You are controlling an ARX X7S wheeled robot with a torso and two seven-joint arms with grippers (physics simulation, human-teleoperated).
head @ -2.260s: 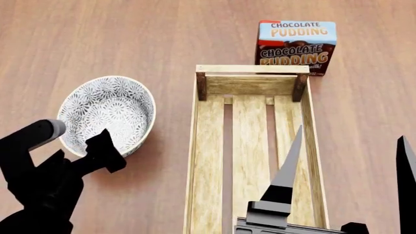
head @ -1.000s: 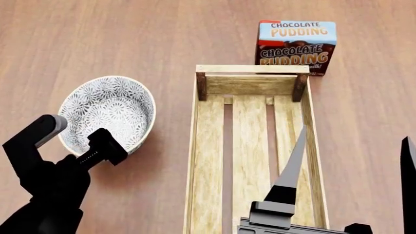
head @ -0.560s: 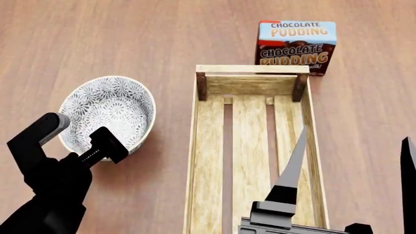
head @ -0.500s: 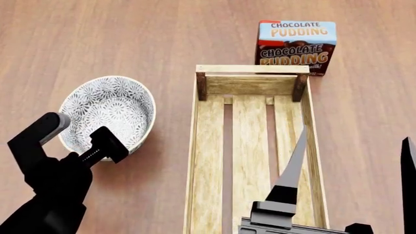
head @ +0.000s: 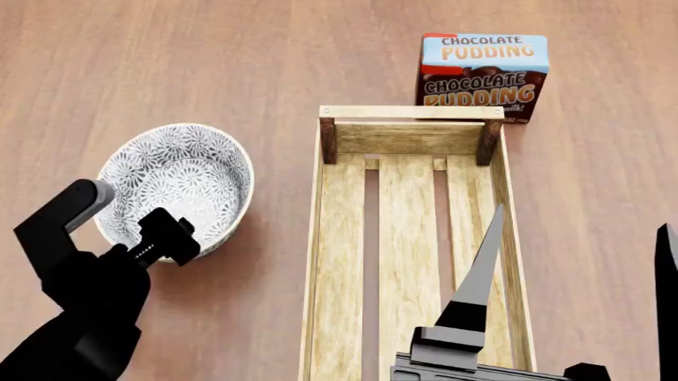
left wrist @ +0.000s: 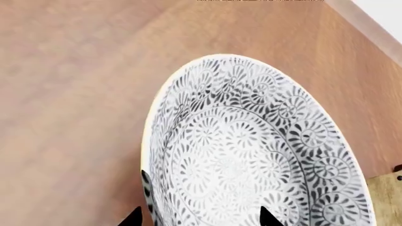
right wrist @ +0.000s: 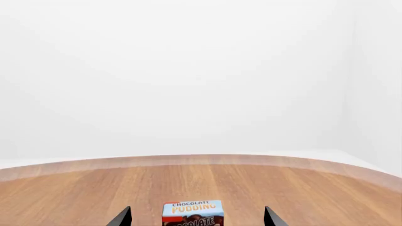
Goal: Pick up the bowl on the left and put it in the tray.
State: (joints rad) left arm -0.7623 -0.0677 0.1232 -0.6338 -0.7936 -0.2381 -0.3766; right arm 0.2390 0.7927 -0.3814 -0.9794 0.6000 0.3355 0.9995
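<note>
The bowl (head: 180, 178), white with a dense grey-blue floral pattern, stands on the wooden table left of the tray (head: 408, 112). In the left wrist view the bowl (left wrist: 245, 150) fills the frame. My left gripper (head: 125, 221) is open at the bowl's near rim. One fingertip (left wrist: 132, 217) is outside the wall and the other (left wrist: 267, 217) is over the inside. The jaws are not touching the rim. My right gripper (head: 572, 290) hangs open over the tray's near right part, holding nothing, and points at the pudding box (right wrist: 191, 214).
A chocolate pudding box (head: 484, 75) stands just behind the tray's far end. The tray is a long light-wood crate with a slatted bottom and nothing in it. One tray corner (left wrist: 386, 197) shows beside the bowl. Bare wooden tabletop surrounds everything.
My left gripper has crept forward until its fingers straddle the bowl's near rim. The bowl, the tray and the right arm have stayed put.
</note>
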